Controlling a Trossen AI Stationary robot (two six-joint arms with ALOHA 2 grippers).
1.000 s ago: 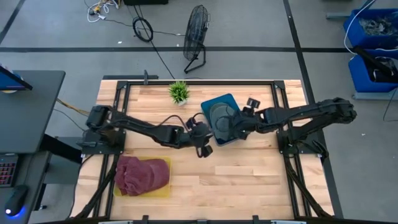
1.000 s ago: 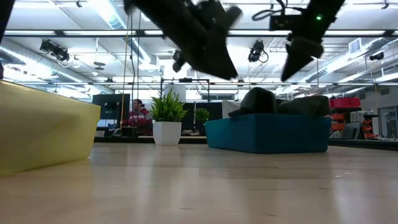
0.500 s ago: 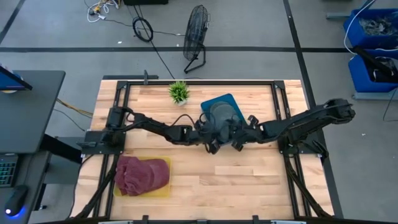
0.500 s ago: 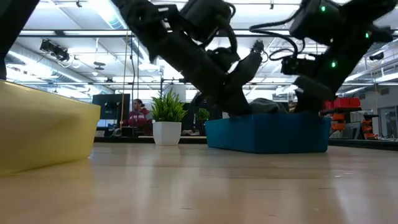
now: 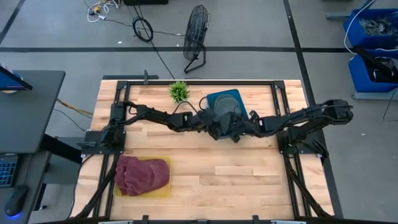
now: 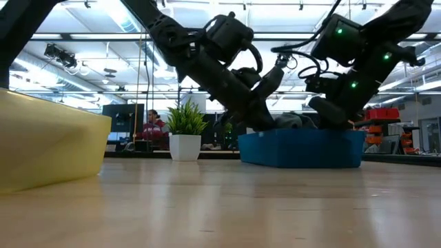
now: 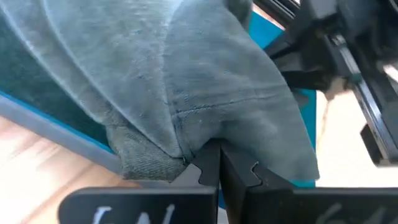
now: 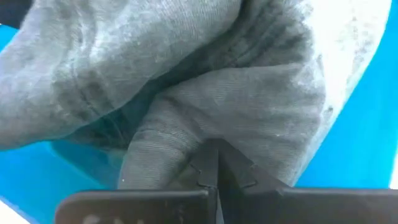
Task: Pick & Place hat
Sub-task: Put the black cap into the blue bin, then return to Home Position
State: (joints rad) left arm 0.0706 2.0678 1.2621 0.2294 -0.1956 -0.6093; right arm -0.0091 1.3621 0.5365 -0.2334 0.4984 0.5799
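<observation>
Hat: grey hat [image 5: 222, 116] lying in the blue tray [image 5: 236, 96], upper middle of the high view, on the wooden worktop [image 5: 224, 174]. In the low view only a hump of grey cloth [image 6: 293, 120] shows above the tray wall [image 6: 303, 150].

Left gripper [image 5: 214, 127]: reaches in from the frame's left to the hat's left edge. In the left wrist view the fingers [image 7: 211, 168] are pressed together with a fold of grey fabric [image 7: 205, 87] pinched at their tips.

Right gripper [image 5: 237, 129]: reaches in from the frame's right to the hat's lower right edge, close beside the left gripper. In the right wrist view the fingers [image 8: 211, 165] are closed tight on a bunched fold of the hat [image 8: 186, 81], blue tray floor [image 8: 360, 137] behind.

Arms: both slant down into the tray in the low view, with grey cloth showing in the gap between them.

Yellow tray [image 5: 163, 186]: lower left of the high view, holding a maroon cloth item [image 5: 142, 174]; well apart from the blue tray.

Potted plant [image 5: 179, 91]: just left of the blue tray, at the worktop's far edge.

Background: a floor fan [image 5: 196, 38] on the floor above the worktop in the high view; a seated person [image 6: 153, 126] far back in the low view.
</observation>
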